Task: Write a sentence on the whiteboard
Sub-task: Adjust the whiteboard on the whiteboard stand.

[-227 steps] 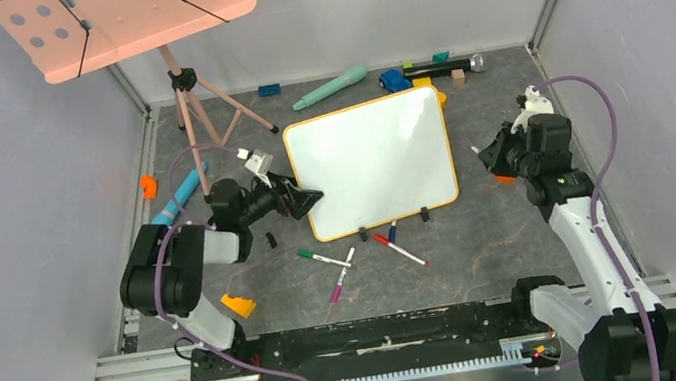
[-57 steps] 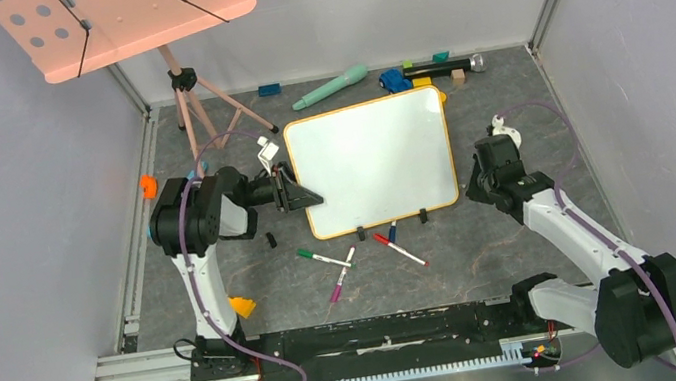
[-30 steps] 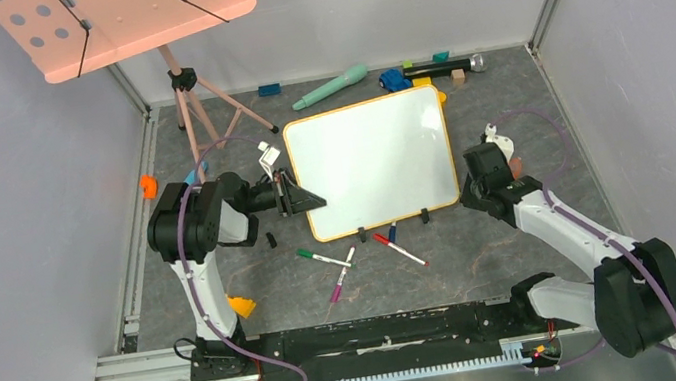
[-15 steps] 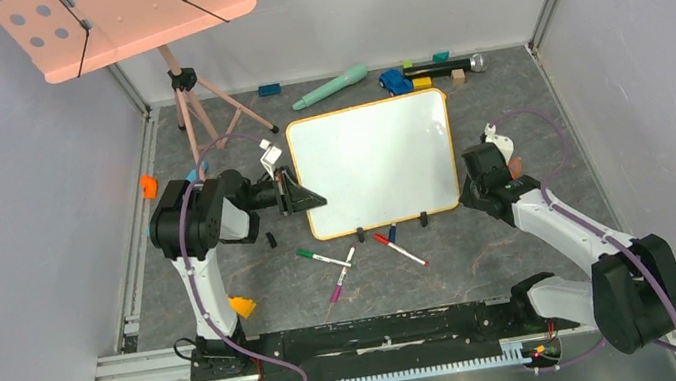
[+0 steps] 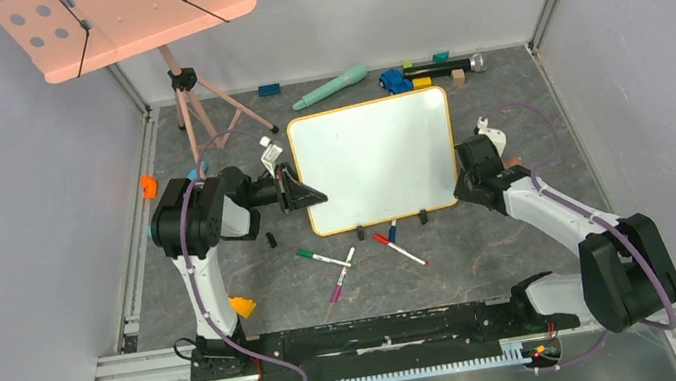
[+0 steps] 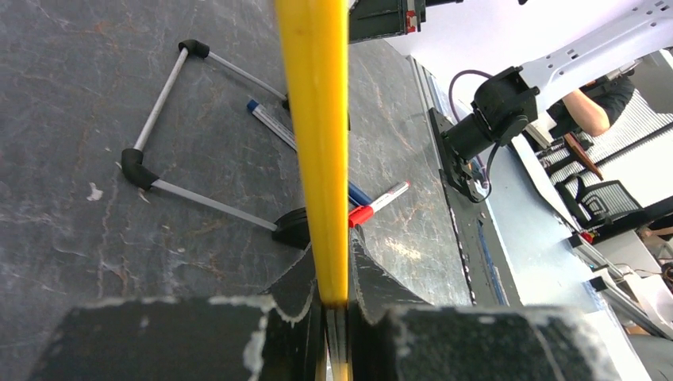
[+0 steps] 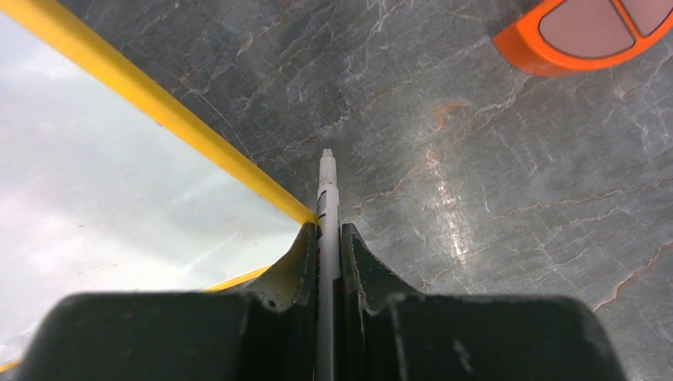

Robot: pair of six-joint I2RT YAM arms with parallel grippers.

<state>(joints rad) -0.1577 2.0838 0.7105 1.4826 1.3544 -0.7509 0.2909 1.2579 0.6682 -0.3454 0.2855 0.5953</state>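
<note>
Left claw is clamped tight on the whiteboard, gripping its yellow left rim, board sitting mid-counter. Right claw pinches a marker, tip over grey stone just beside the board's right edge.

You've got two matching arms, the left arm and the right arm: white tubes between chunky black joint housings. A purple cable trails along each. Up close, your black fingers have chipped, whitish edges at the back.
</note>
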